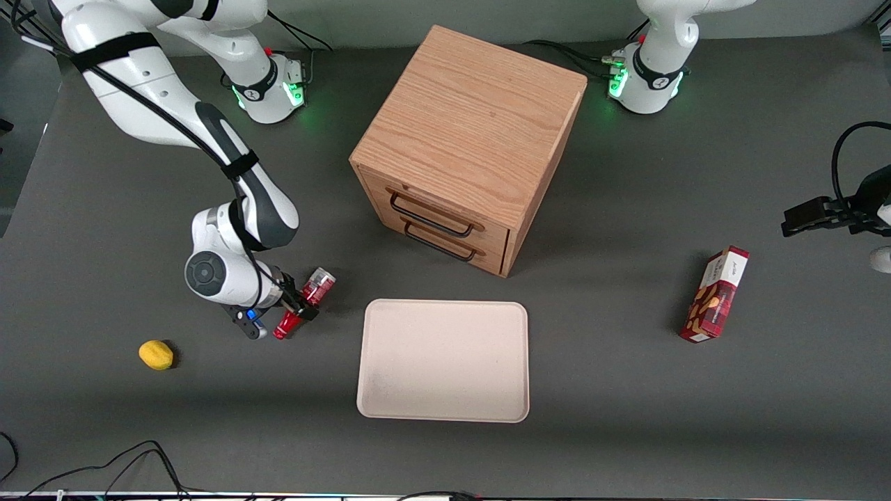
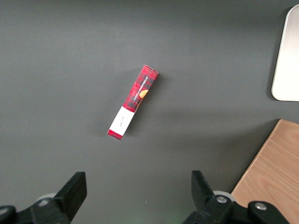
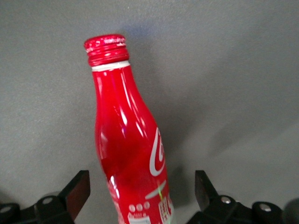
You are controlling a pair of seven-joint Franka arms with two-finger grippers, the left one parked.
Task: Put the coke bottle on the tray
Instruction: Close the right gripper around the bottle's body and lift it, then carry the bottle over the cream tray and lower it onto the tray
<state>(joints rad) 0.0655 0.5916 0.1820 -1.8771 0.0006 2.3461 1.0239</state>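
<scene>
The coke bottle [image 1: 317,285] is slim and red with white script, a silvery base and a red cap. It lies on the dark table, cap end nearer the front camera. My right gripper [image 1: 299,306] is low over its middle, open, with one finger on each side. In the right wrist view the bottle [image 3: 126,149] sits between the two black fingers [image 3: 77,189] with a gap on both sides. The pale beige tray [image 1: 445,306] lies flat beside the bottle, toward the parked arm's end, and holds nothing. Its corner also shows in the left wrist view [image 2: 287,60].
A wooden two-drawer cabinet [image 1: 466,146] stands farther from the front camera than the tray. A yellow lemon [image 1: 156,355] lies toward the working arm's end. A red snack box [image 1: 715,295] lies toward the parked arm's end and shows in the left wrist view [image 2: 133,102].
</scene>
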